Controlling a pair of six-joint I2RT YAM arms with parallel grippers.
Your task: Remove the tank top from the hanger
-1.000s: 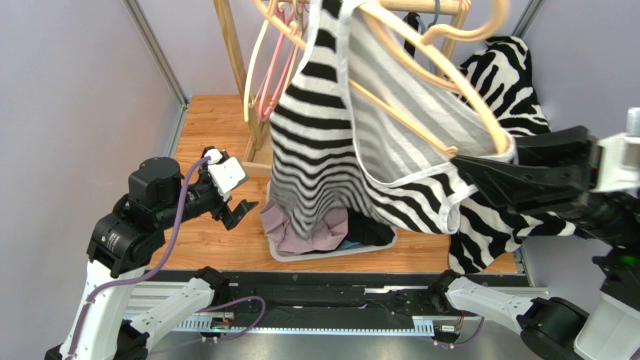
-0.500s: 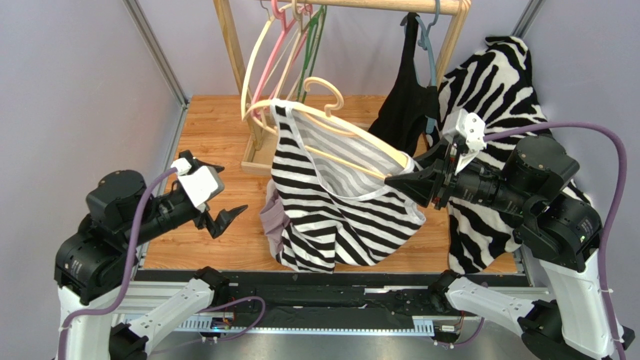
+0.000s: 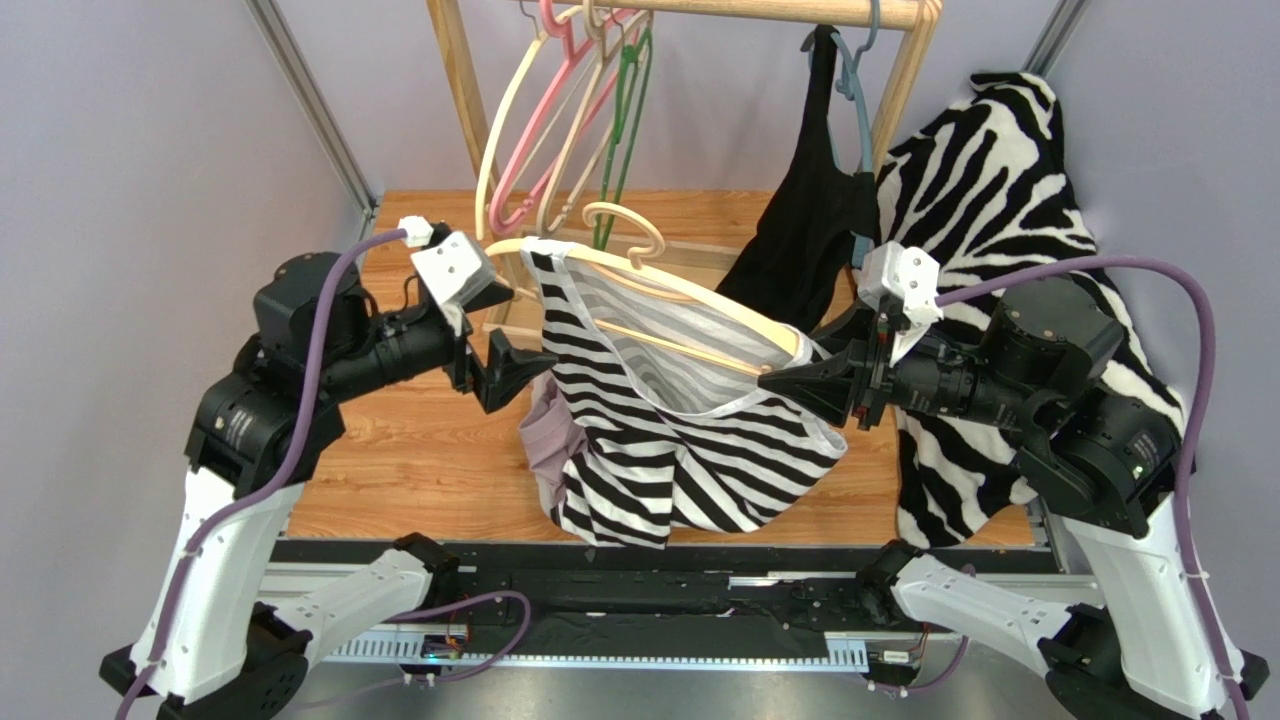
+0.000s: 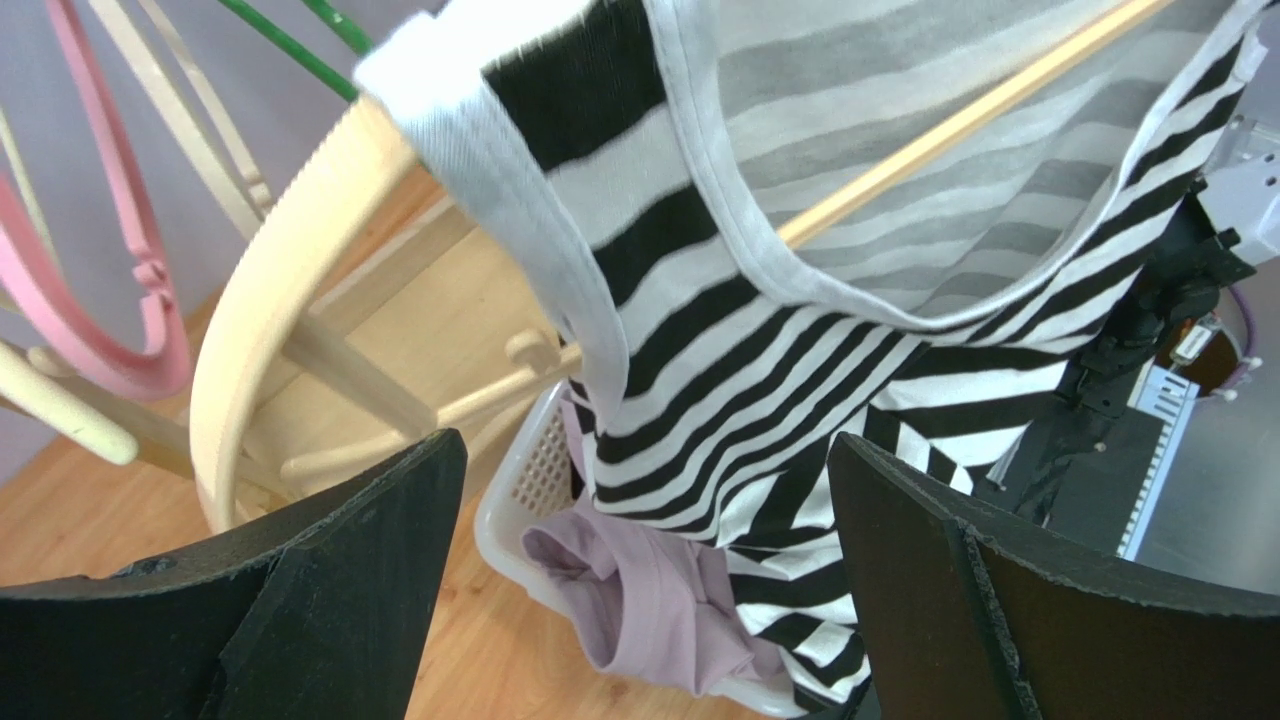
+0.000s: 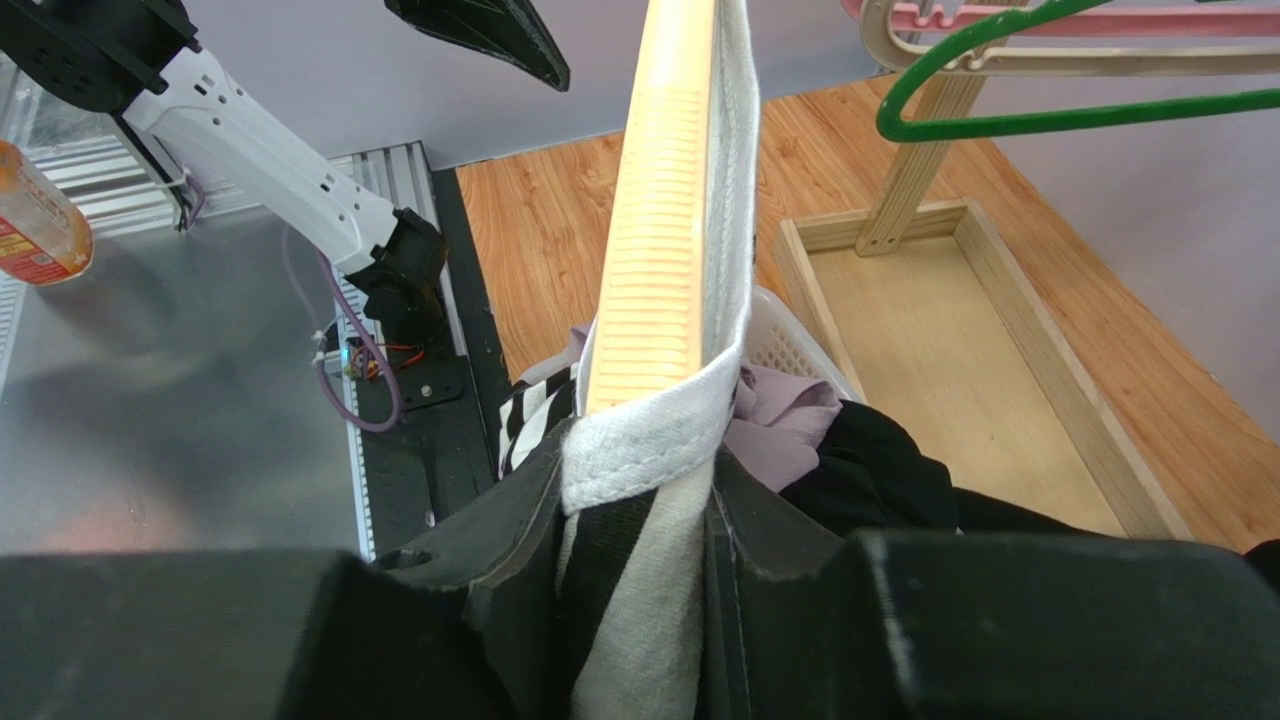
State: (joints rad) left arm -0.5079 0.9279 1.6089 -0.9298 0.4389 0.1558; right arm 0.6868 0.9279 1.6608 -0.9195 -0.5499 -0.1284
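Striped tank top point(image 3: 676, 450) on hanger point(image 5: 669, 195); bottle label point(image 5: 30, 240) illegibly small.

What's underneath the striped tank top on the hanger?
A white basket holding a lavender garment and, beside it, a black garment. The tank top covers the rest of the basket.

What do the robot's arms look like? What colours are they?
Both the left arm and right arm have white lower parts, chunky black joints and a purple cable looping along. Each wrist carries a small white box, and the fingers are black.
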